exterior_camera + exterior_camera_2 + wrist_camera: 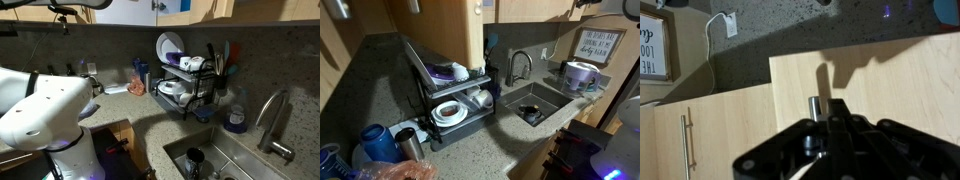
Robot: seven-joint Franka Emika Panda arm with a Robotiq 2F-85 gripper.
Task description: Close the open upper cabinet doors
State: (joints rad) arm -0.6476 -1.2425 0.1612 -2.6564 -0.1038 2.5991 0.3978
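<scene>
In the wrist view my gripper comes in from the bottom, shut with nothing between its fingers. Its tips sit right at a pale wooden upper cabinet door and cast a shadow on it; I cannot tell whether they touch. Left of that panel is another door with a thin metal pull handle. In an exterior view a honey-brown upper cabinet door stands open, jutting out above the dish rack. The gripper itself shows at the top edge of the second exterior view; more cabinet fronts run along the top edge.
A black dish rack with plates and bowls stands on the speckled counter beside the sink and faucet. A framed sign leans against the wall. An outlet with a white cord is on the backsplash. The white arm fills the near left.
</scene>
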